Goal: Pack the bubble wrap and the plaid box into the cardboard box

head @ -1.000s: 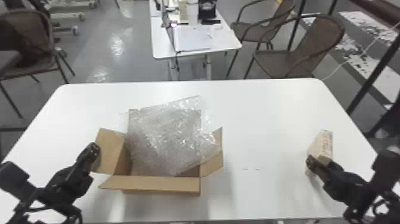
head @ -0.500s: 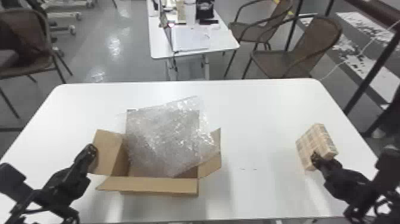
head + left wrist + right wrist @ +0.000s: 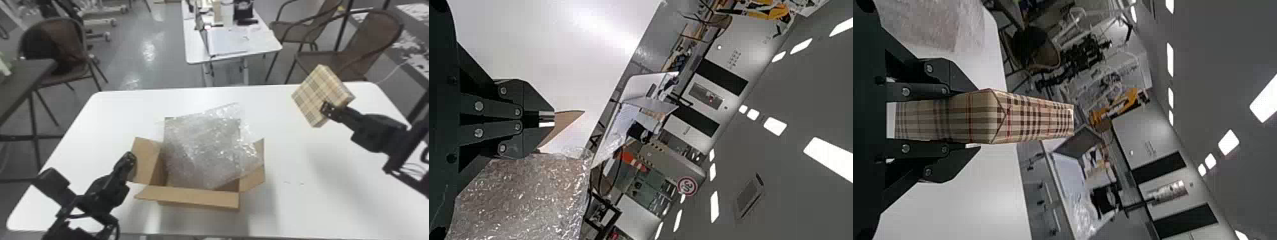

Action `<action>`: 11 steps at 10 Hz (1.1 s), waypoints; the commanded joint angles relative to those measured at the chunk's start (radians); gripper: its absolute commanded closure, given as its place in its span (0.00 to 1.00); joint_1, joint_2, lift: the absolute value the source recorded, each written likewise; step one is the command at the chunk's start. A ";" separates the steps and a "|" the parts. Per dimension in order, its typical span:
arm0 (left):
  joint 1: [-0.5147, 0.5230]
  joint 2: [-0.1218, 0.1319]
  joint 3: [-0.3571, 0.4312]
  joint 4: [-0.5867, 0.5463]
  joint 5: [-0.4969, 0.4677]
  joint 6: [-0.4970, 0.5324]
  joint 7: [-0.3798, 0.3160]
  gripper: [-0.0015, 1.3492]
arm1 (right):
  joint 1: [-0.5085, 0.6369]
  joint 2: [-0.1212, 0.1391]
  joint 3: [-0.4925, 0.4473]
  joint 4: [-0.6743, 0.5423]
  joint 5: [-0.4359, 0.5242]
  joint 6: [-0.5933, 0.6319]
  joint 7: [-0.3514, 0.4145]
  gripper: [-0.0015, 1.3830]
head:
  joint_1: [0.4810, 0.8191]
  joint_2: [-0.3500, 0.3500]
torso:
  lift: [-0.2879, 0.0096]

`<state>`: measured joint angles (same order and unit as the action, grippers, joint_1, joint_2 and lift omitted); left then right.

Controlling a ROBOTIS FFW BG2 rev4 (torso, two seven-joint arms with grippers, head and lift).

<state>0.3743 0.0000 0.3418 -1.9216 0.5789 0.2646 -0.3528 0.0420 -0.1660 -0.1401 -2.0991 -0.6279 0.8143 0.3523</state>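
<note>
Well aloft, the right claw (image 3: 326,109)

in the left wrist view, a round sign (image 3: 687,186) with a red rim is showing the number "30" in dark figures on its pale face, and it is standing out in the room beyond the tabletop's (image 3: 554,40) edge.

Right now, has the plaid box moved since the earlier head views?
Yes. Held by the right gripper, the plaid box has gone up in the head view: earlier short of the far edge of the white table, it now overlaps that edge.
</note>
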 commanded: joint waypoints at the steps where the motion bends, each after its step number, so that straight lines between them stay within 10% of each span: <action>1: -0.014 -0.003 -0.010 0.009 -0.005 0.007 0.000 0.86 | -0.131 -0.043 0.043 -0.005 -0.144 0.098 0.005 0.93 | 0.63 0.75 | 0.57; 6: -0.038 -0.003 -0.030 0.019 -0.019 0.024 0.000 0.86 | -0.330 -0.026 0.238 0.269 -0.417 0.131 0.143 0.93 | 0.56 0.93 | 0.57; 11: -0.038 -0.003 -0.033 0.021 -0.019 0.022 0.000 0.86 | -0.318 0.023 0.247 0.419 -0.299 0.108 0.168 0.93 | 0.63 0.97 | 0.57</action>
<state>0.3361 0.0000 0.3094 -1.9006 0.5599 0.2868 -0.3528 -0.2773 -0.1446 0.1067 -1.6949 -0.9345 0.9219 0.5199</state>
